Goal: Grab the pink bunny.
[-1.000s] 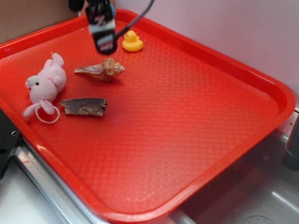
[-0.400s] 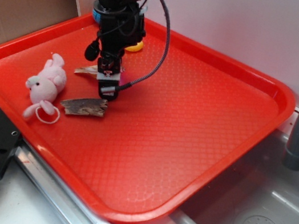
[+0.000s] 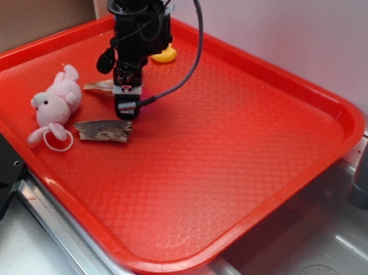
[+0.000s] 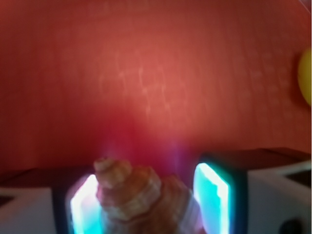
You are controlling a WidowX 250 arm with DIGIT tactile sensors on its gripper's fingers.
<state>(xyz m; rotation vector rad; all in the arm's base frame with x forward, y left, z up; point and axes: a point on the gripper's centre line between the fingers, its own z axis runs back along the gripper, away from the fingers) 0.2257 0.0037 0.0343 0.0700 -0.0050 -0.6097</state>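
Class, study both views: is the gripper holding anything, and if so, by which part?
The seashell sits between the gripper fingers, but a closed hold cannot be confirmed. The pink bunny lies untouched on the red tray.

Blk arm [image 3: 138, 1] w/ looping blk cable [image 3: 192, 32]; tool [image 3: 126, 102] w/ white, cyan-lit fingers [image 4: 213, 195].

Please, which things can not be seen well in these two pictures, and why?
- Seashell: in the exterior view the gripper covers most of it; the wrist view is blurred and cut by the bottom edge.
- Yellow duck: half behind the arm; a sliver at the wrist view's right edge.
- Pink bunny: outside the wrist view.
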